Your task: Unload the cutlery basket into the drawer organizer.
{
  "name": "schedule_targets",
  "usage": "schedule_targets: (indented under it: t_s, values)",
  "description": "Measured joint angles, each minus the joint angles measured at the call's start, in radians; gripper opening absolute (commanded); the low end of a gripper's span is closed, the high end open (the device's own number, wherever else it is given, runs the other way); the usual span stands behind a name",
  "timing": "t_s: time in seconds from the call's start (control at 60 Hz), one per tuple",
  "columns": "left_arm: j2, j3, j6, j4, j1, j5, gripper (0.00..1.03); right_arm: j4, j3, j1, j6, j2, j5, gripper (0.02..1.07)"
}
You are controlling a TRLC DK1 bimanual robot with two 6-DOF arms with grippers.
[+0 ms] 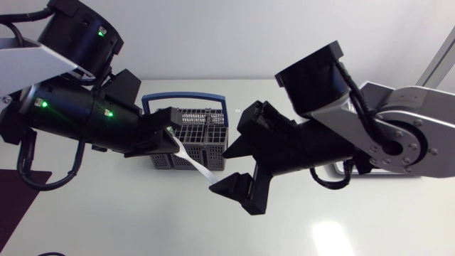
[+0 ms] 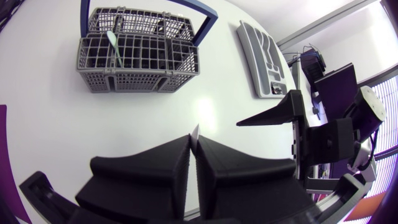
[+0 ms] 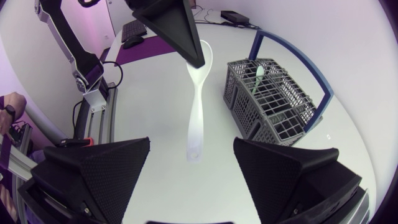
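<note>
A white spoon [image 1: 193,163] hangs in the air in front of the grey cutlery basket [image 1: 202,128] with its blue handle. My left gripper [image 1: 168,134] is shut on the spoon's bowl end. The handle [image 3: 198,102] slopes down to my right gripper [image 1: 233,171], which is open, and the handle's tip lies between its fingers without touching them. Only a white sliver [image 2: 194,132] shows above the shut left gripper [image 2: 193,152]. A pale green utensil [image 2: 114,45] stands in the basket [image 2: 140,59]. The grey drawer organizer [image 2: 264,56] lies beyond the right finger [image 2: 273,115].
A dark purple mat [image 1: 14,203] lies at the table's left edge. The basket [image 3: 277,102] stands ahead of the right gripper [image 3: 193,171], to one side of the spoon. My left gripper [image 3: 171,28] holds the spoon there.
</note>
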Motion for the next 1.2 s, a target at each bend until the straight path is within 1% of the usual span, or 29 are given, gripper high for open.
schedule_targets:
  t_s: [0.15,0.25,0.5,0.65,0.783,0.867,0.9,0.967,1.0,1.033,1.2]
  values:
    - [0.002,0.002,-0.021,0.012,0.000,0.044,0.08,0.006,0.014,0.000,0.000,0.037,-0.003,0.95]
    - [0.008,0.008,-0.024,0.023,-0.002,0.056,0.08,0.010,0.040,0.000,0.000,0.063,-0.003,0.94]
    - [0.027,0.012,-0.025,0.026,-0.014,0.066,0.08,0.024,0.084,0.000,0.000,0.102,-0.003,0.83]
    - [0.030,0.014,-0.028,0.026,-0.019,0.067,0.08,0.028,0.106,0.002,0.000,0.129,-0.003,0.63]
    - [0.030,0.016,-0.036,0.026,-0.027,0.069,0.08,0.031,0.108,0.006,0.000,0.137,-0.003,0.47]
    - [0.030,0.018,-0.040,0.026,-0.028,0.069,0.08,0.032,0.110,0.006,0.001,0.137,-0.004,0.46]
    - [0.030,0.018,-0.042,0.026,-0.028,0.069,0.08,0.032,0.113,0.006,0.001,0.137,-0.004,0.40]
    - [0.030,0.018,-0.043,0.026,-0.029,0.069,0.08,0.032,0.118,0.006,0.001,0.138,-0.005,0.39]
    - [0.030,0.018,-0.043,0.026,-0.029,0.069,0.08,0.032,0.120,0.006,0.001,0.139,-0.007,0.35]
    - [0.030,0.018,-0.043,0.027,-0.029,0.069,0.08,0.032,0.120,0.007,0.001,0.140,-0.010,0.35]
    - [0.030,0.018,-0.043,0.030,-0.029,0.069,0.08,0.030,0.121,0.007,0.002,0.142,-0.033,0.25]
